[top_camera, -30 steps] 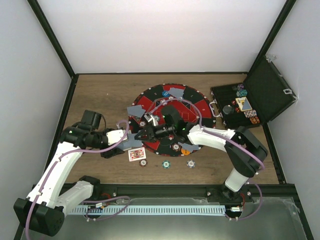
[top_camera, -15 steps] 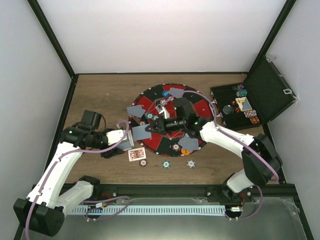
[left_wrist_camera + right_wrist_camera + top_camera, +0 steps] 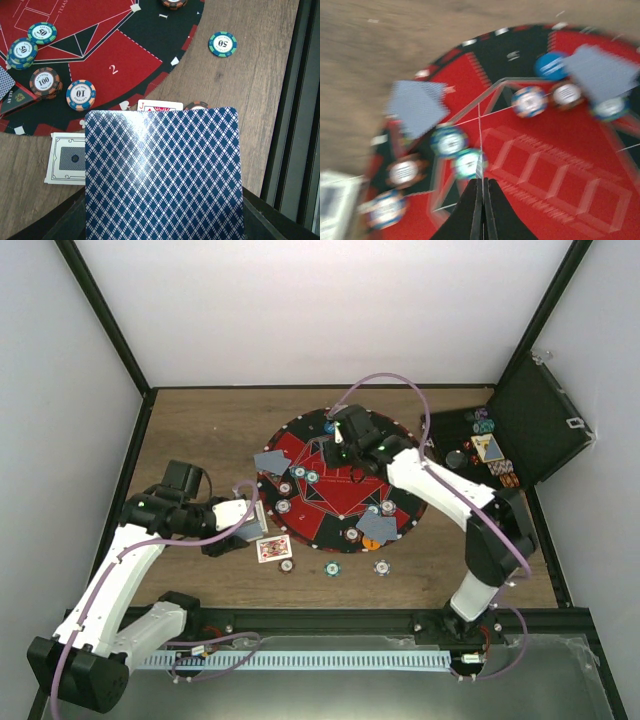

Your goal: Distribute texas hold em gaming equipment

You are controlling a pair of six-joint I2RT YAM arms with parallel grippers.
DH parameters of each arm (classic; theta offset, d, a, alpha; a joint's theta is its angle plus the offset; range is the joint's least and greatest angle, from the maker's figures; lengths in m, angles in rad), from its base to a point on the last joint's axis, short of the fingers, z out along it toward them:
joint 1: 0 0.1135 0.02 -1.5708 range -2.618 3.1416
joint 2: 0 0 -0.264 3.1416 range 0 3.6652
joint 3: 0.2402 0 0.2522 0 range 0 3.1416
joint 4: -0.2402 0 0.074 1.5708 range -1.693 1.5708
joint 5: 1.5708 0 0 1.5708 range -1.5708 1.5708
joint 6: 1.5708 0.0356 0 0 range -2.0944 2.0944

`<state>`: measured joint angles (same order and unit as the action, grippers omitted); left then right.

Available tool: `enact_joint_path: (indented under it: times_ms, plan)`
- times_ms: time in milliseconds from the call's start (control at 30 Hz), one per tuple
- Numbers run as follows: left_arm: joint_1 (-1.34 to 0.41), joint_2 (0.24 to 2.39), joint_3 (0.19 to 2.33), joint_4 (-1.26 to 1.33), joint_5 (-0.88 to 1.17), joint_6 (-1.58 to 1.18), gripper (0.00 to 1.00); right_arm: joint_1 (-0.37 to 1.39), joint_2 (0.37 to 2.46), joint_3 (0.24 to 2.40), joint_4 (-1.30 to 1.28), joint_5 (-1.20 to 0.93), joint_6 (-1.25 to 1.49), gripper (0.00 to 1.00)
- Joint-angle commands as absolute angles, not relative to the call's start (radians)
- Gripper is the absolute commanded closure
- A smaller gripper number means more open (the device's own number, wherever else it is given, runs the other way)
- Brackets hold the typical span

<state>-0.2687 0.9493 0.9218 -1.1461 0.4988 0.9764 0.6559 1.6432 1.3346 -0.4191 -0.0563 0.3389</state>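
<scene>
Blue-latticed deck of paper playing cards (image 3: 162, 175), pinched by left hand (image 3: 250, 515): hold it level for the pressed-together right hand (image 3: 481, 187) to draw.

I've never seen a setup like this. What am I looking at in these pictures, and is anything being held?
Two robot arms are bolted to the near edge of a wooden table, each ending in a two-finger gripper. One picture looks down from above; the others come from cameras on the wrists. On the table lies a red-and-black poker mat carrying chips and face-down cards. Loose chips and a face-up card lie beside it, and a black case stands open at the right. The left gripper holds a deck of blue-backed cards. The right gripper, over the mat, is shut on a card.
</scene>
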Motion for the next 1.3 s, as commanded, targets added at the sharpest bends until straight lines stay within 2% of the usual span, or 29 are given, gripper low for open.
enact_joint_path:
  times_ms: [0,67,133,233,300,467,600,633,700,767,833,867,967,1200,1267]
  plan:
    - [-0.268,0.936,0.936,-1.152,0.514,0.982,0.96,0.728,1.742,1.381,-0.310,0.521,-0.015,0.99]
    - [-0.268,0.936,0.937,-1.152,0.514,0.980,0.96,0.775,1.771,1.312,-0.106,0.689,-0.233,0.99]
    - [-0.268,0.935,0.939,-1.152,0.514,0.980,0.96,0.812,1.793,1.208,0.155,0.771,-0.506,0.99]
    - [-0.268,0.936,0.942,-1.151,0.516,0.979,0.96,0.847,1.838,1.072,0.465,0.781,-0.755,0.99]
    - [-0.268,0.937,0.943,-1.152,0.514,0.980,0.96,0.860,1.882,1.029,0.575,0.778,-0.843,0.99]
    - [-0.268,0.934,0.946,-1.155,0.511,0.984,0.96,0.883,1.968,1.018,0.552,0.764,-0.843,0.99]
    - [-0.268,0.934,0.950,-1.162,0.512,0.989,0.96,0.894,1.966,1.036,0.361,0.691,-0.716,0.98]
    - [-0.268,0.934,0.952,-1.166,0.513,0.992,0.96,0.894,1.963,1.045,0.304,0.669,-0.677,0.95]
    - [-0.268,0.934,0.952,-1.169,0.518,0.995,0.96,0.894,1.950,1.069,0.188,0.624,-0.603,0.83]
    - [-0.268,0.935,0.953,-1.168,0.522,0.995,0.96,0.894,1.936,1.092,0.092,0.573,-0.531,0.66]
    - [-0.268,0.936,0.952,-1.167,0.524,0.994,0.96,0.896,1.915,1.107,0.010,0.519,-0.474,0.43]
    - [-0.268,0.937,0.953,-1.167,0.526,0.995,0.96,0.895,1.907,1.113,-0.021,0.503,-0.453,0.37]
    - [-0.268,0.937,0.956,-1.168,0.526,0.994,0.96,0.896,1.884,1.130,-0.112,0.465,-0.384,0.27]
    - [-0.268,0.931,0.957,-1.173,0.524,0.998,0.96,0.882,1.766,1.160,-0.241,0.373,-0.201,0.10]
    - [-0.268,0.931,0.958,-1.174,0.523,0.998,0.96,0.855,1.720,1.182,-0.263,0.358,-0.101,0.02]
